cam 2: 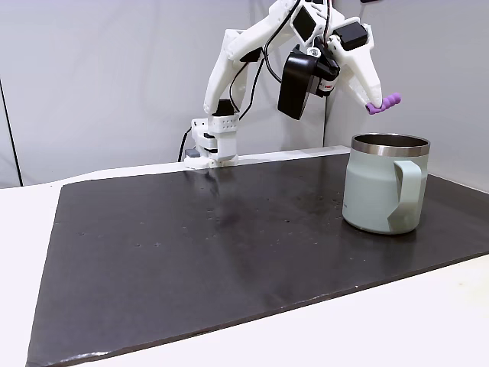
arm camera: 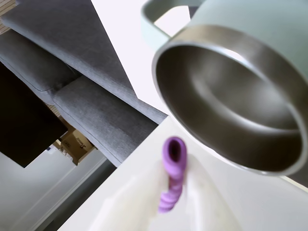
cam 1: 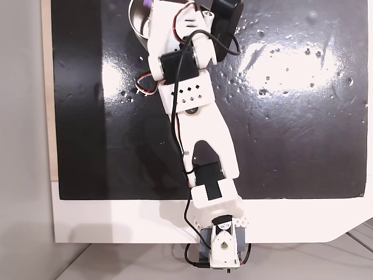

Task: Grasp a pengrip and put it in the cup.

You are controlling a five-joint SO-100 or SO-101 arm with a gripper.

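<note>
The hand [cam 2: 376, 105] is closed on the pengrip [cam 2: 384, 103], a small purple ribbed tube that sticks out from between the two white fingers [arm camera: 202, 192]. In the side fixed view the hand hangs in the air, and the cup [cam 2: 384, 183] stands on the black mat [cam 2: 191, 245] of the desk [cam 2: 23, 252], just below the hand and a little to its right, not touching it. The cup has a pale green outside with a handle, and a shiny metal inside. In the wrist view the pengrip [arm camera: 172, 173] points toward the open mouth of the cup [arm camera: 231, 96], near its rim but outside it.
</note>
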